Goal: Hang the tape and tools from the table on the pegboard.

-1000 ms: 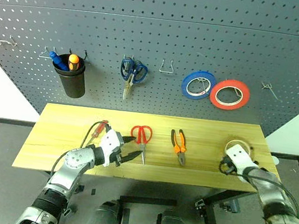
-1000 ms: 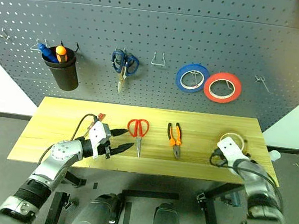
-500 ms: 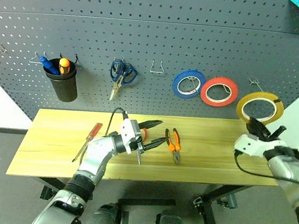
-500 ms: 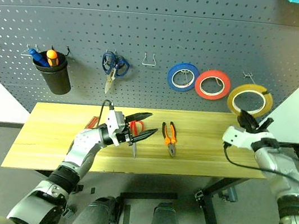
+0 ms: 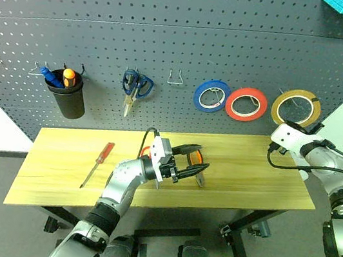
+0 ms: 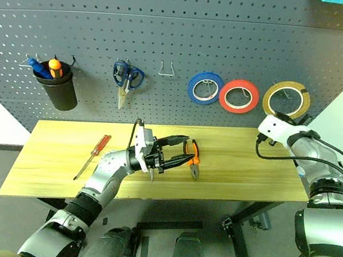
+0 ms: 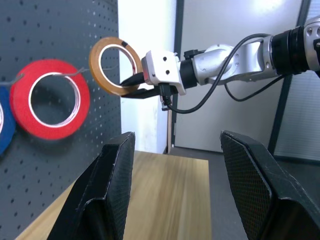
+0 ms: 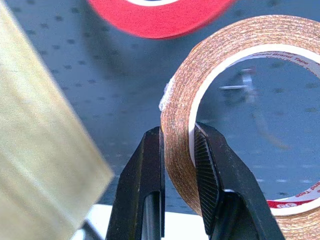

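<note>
**Yellow tape at the hook, tools waiting on the bench**

Nearest, high over the middle of the bench (image 5: pixel 54 168): left claw (image 5: pixel 191 159), spread wide and empty, pointing toward the robot's right. Just behind it, partly hidden: pliers with orange-and-black handles (image 6: pixel 192 156) and a sliver of the red-looped scissors (image 6: pixel 146 156), both flat on the wood. Probably poised here to take one of them next. Farther left on the bench, well apart: red-handled screwdriver (image 5: pixel 100 160), lying untouched.

Off the bench's right end: right claw (image 8: pixel 177 150), pinching the wall of the yellow tape ring (image 5: pixel 297 108) on edge, so the hollow centre faces the pegboard (image 5: pixel 184 46). Through that opening, a metal hook (image 8: pixel 247 85) visible, so likely the threading step; whether the ring already sits on the hook, impossible to tell.

Farthest, on the pegboard, left to right: black cup (image 5: pixel 72 98) with blue and orange screwdrivers, blue-looped scissors (image 5: pixel 133 87), blue tape ring (image 5: pixel 212 96), red-orange tape ring (image 5: pixel 246 104).
</note>
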Motion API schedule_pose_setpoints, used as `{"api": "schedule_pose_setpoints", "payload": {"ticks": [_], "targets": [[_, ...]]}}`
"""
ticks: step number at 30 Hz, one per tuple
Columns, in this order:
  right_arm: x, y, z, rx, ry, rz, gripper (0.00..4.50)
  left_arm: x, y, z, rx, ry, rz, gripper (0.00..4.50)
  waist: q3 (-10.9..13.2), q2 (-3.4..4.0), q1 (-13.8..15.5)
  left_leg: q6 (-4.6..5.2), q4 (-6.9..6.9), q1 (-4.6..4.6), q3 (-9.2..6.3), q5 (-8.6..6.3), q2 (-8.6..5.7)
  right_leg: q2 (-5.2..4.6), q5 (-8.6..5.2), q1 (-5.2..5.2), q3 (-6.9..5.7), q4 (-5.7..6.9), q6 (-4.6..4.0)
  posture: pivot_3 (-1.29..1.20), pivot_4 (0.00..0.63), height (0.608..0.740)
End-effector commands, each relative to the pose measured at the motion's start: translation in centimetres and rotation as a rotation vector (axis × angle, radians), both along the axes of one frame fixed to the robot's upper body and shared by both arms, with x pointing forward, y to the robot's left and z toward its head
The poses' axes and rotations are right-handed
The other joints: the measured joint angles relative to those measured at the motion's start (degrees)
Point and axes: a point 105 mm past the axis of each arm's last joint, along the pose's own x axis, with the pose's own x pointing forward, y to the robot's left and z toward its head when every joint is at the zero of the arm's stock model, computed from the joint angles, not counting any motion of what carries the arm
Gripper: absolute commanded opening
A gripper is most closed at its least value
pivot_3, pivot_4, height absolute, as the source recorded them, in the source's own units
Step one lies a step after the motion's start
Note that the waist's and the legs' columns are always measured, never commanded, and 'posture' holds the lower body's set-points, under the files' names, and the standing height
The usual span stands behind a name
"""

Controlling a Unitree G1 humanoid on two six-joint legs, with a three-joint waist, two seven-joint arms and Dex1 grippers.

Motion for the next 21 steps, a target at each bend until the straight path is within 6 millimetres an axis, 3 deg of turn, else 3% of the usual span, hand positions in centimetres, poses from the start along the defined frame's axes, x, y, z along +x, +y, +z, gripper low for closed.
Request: {"api": "schedule_pose_setpoints", "payload": {"ticks": [1,10,13,17,21], "targets": [[1.1,0.4,1.6,0.098,-0.023,-0.034,0.49,0.3,0.6,1.1,-0.025,-0.041,0.031,2.85,0.00,0.01,-0.10,0.00,0.00,0.00,0.00,0.00,0.00,0.00,0.00,0.00,0.01,0.00,0.00,-0.17,0.032,0.725],[0.6,0.9,0.5,0.116,-0.009,-0.002,3.44,1.0,3.1,0.6,-0.005,-0.026,0.130,2.85,-0.01,0.02,0.22,0.00,0.00,0.00,-0.03,0.00,0.00,0.00,0.00,-0.01,0.01,0.02,0.00,-0.16,0.043,0.725],[-0.4,3.3,-1.7,0.162,0.047,0.110,3.44,2.1,4.7,-0.3,0.048,0.007,0.222,2.85,-0.02,-0.02,0.18,0.00,0.00,0.00,-0.06,0.00,0.00,0.02,0.00,-0.01,0.00,0.02,0.00,-0.16,0.052,0.725],[-3.0,8.7,-7.0,0.354,0.226,0.257,3.44,3.9,8.1,-4.0,0.287,0.107,0.360,2.85,-0.20,-0.30,-0.29,0.00,-0.05,0.09,-0.10,-0.01,0.08,0.13,0.01,0.01,0.01,0.06,0.02,-0.18,0.064,0.725],[-4.8,13.1,-9.6,0.571,0.360,0.272,3.44,4.1,11.2,-6.6,0.451,0.165,0.398,2.85,-0.19,-0.30,-1.40,-0.01,-0.06,0.06,-0.41,-0.01,0.05,0.13,0.00,0.01,0.01,0.10,0.05,-0.18,0.078,0.725]]}}
